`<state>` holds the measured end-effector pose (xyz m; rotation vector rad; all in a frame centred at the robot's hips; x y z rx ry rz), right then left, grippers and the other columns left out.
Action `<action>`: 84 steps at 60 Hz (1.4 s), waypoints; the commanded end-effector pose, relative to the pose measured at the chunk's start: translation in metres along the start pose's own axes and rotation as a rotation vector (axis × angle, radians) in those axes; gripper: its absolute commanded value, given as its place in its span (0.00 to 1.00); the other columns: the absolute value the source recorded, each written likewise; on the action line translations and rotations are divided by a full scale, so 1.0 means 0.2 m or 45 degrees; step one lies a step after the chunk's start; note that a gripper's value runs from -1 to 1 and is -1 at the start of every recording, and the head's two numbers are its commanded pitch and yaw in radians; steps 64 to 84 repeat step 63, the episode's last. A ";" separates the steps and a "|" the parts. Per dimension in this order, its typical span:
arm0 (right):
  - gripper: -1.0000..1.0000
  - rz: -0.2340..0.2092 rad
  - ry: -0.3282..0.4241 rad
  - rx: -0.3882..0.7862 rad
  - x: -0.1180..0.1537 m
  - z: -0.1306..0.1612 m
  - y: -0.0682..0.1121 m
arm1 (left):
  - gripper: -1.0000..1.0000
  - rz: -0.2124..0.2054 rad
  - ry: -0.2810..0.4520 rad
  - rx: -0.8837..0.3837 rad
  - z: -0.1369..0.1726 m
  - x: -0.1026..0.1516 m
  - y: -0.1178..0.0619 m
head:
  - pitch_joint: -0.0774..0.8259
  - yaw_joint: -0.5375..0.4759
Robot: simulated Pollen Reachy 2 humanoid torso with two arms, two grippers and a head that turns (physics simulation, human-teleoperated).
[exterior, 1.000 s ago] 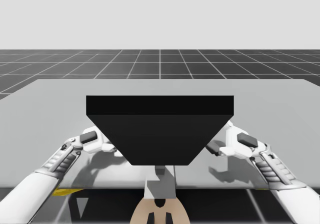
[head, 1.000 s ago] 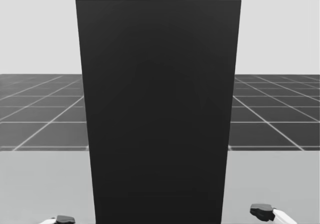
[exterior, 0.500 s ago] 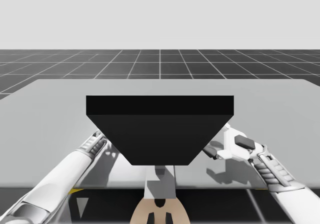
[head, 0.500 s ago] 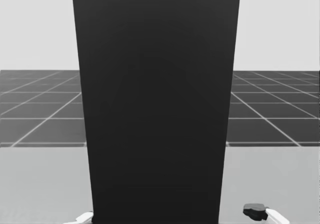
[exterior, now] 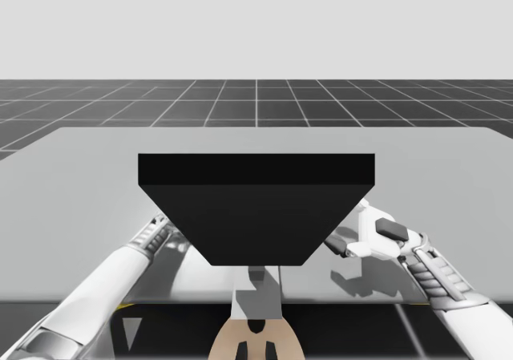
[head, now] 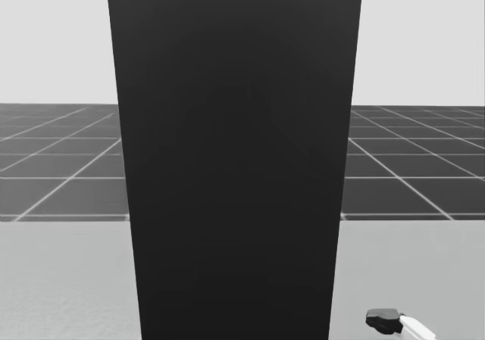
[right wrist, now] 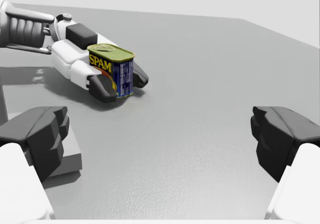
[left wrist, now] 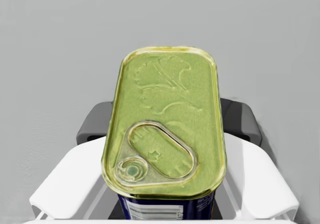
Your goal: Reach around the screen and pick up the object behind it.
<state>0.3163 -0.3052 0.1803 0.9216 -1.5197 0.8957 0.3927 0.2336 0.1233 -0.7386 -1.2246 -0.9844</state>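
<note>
A tall black screen stands mid-table and fills the middle of the head view. Behind it sits a blue rectangular can with a green-gold pull-tab lid. My left arm passes around the screen's left side. My left gripper is shut on the can, one dark pad on each long side. My right gripper is open with bare table between its fingers, well short of the can. It hovers by the screen's right edge.
The grey table stretches wide on both sides of the screen and beyond the can. A low grey block lies beside my right gripper's finger. An arm's dark fingertip shows low beside the screen.
My left gripper has gone from the screen's left side to behind it. My right gripper edged slightly toward the screen. My head has turned a little; the screen sits higher in its view.
</note>
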 end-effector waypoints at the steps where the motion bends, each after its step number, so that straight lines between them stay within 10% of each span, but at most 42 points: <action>1: 0.00 0.000 -0.002 -0.003 0.00 0.00 0.00 | 1.00 0.014 -0.009 0.140 0.30 -0.01 0.11 | 0.22 0.51; 32: 0.00 0.015 -0.017 -0.022 0.00 0.00 -0.02 | 1.00 -0.084 -0.216 0.656 0.98 0.29 0.37 | 0.20 0.52; 63: 0.00 0.060 -0.003 -0.103 -0.01 -0.01 -0.05 | 1.00 -0.414 -0.547 0.859 0.95 1.02 0.28 | 0.19 0.51; 84: 0.00 0.060 -0.003 -0.103 -0.01 -0.01 -0.05 | 1.00 -0.414 -0.547 0.859 0.95 1.02 0.28 | 0.19 0.51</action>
